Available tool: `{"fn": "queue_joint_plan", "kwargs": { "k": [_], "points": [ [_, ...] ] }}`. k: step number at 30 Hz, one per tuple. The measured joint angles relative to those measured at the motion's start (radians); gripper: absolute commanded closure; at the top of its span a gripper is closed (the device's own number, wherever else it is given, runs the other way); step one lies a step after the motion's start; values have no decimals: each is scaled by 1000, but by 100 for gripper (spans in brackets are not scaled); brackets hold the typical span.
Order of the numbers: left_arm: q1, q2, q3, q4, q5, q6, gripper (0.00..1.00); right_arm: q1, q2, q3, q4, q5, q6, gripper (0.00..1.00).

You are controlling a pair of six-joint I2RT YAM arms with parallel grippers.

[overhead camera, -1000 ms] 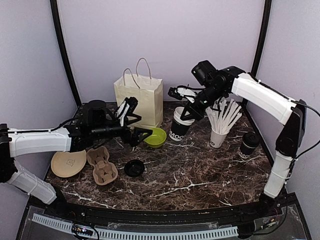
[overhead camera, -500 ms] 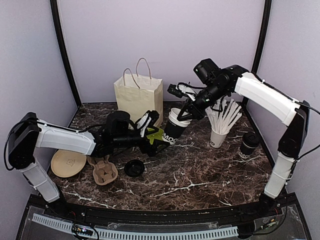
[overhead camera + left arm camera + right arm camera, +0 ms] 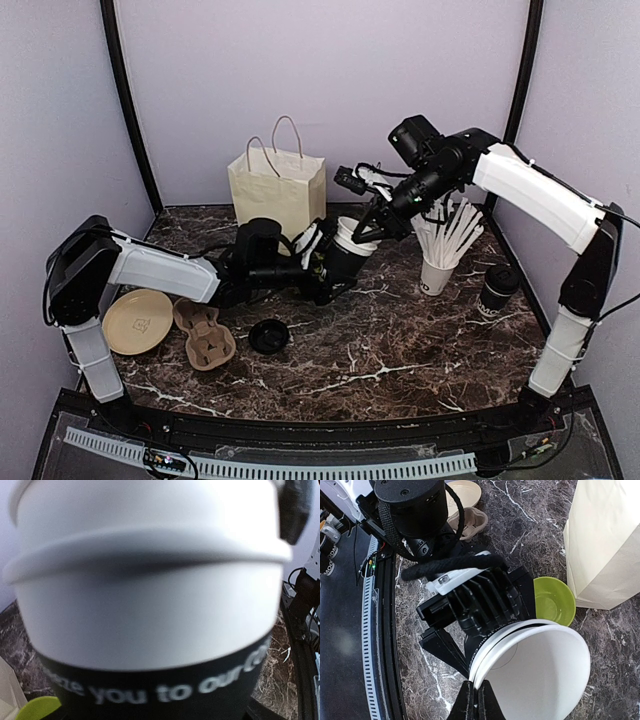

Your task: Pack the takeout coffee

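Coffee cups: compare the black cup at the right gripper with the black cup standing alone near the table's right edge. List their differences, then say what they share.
The gripped cup is open, its white rim and inside showing; the lone cup wears a black lid. The right gripper pinches the gripped cup's rim; nothing touches the lone cup, which stands upright on the table. Both have black bodies with white print.

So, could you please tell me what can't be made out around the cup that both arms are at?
Whether the left gripper touches the cup: the cup and the gripper's own body hide the jaws in the top view, and the cup fills the left wrist view.
The cup's print: blurred and cut off by the edges in the left wrist view.
The cup's base: behind the left gripper in the top and right wrist views.
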Motion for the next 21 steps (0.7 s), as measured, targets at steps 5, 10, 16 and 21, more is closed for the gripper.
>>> {"fn": "queue_joint_plan", "kwargs": {
  "k": [5, 10, 16, 21],
  "points": [
    [0, 1, -1, 25, 36, 14, 33, 1, -3, 0, -5, 2, -4, 100],
    [0, 1, -1, 30, 63, 26, 38, 1, -3, 19, -35, 0, -14, 100],
    [0, 1, -1, 95, 71, 27, 38, 0, 30, 139, -126, -7, -35, 100],
    [0, -13, -14, 140, 67, 26, 38, -4, 35, 190, -169, -21, -50, 100]
  ]
}}
